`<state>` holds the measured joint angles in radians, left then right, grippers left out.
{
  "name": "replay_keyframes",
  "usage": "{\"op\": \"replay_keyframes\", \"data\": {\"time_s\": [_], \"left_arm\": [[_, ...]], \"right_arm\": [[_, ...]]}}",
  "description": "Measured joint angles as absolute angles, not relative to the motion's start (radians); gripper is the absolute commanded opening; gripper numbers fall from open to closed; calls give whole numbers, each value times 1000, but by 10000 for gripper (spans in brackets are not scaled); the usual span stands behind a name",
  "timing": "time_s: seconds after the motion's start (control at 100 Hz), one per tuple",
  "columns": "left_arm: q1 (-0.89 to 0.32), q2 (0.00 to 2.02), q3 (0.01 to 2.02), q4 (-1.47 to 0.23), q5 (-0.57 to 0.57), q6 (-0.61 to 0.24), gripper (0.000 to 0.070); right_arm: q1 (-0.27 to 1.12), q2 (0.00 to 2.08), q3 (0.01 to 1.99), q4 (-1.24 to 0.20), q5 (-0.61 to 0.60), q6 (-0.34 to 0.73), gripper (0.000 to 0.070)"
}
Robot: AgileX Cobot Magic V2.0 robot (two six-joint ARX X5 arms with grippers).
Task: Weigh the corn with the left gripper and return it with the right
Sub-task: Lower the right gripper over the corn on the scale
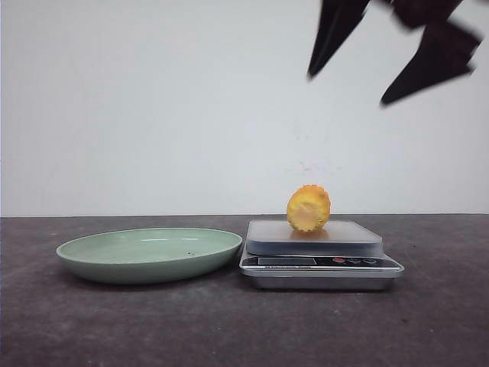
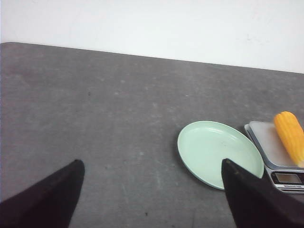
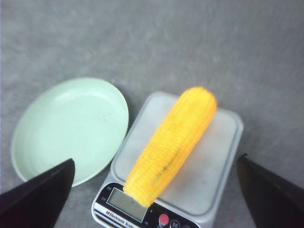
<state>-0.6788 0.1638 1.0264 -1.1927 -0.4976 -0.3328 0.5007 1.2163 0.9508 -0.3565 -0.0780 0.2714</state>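
The yellow corn [image 1: 309, 207] lies on the platform of a silver kitchen scale [image 1: 319, 243], end-on to the front camera. In the right wrist view it is a long cob [image 3: 173, 140] lying slantwise across the scale [image 3: 213, 166], one end over the display. My right gripper [image 1: 348, 88] hangs open and empty high above the scale; its fingers [image 3: 40, 194] stand wide apart on either side of the corn, not touching it. My left gripper [image 2: 151, 164] is open and empty over bare table left of the plate, out of the front view. The corn [image 2: 290, 135] also shows there.
An empty pale green plate [image 1: 149, 252] sits on the dark table just left of the scale, nearly touching it; it also shows in the left wrist view [image 2: 213, 147] and the right wrist view [image 3: 66, 123]. A white wall stands behind the table.
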Motion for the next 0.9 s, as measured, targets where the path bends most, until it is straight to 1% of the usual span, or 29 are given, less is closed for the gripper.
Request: {"op": "replay_keyframes", "data": {"time_s": [0.21,0.39,0.66,0.73,0.9], "left_arm": [[-679,164,1026,-1193,-465,-330,550],[-679,164,1026,-1193,-446,-328,550],[-679,164,1026,-1193,-445,-325,550],[-679,164,1026,-1194,-445,-325,551],[-679,164,1026,-1196,-442,-325,551]], "right_arm": [[515,1404,951,-302,-33,295,700],[516,1520,973,-297,-31,311,700],[537,1600,1096,-294,-29,333,700],[538,1615,1111,-292,-29,346,638],[538,1654,1113,-306,-25,371,630]]}}
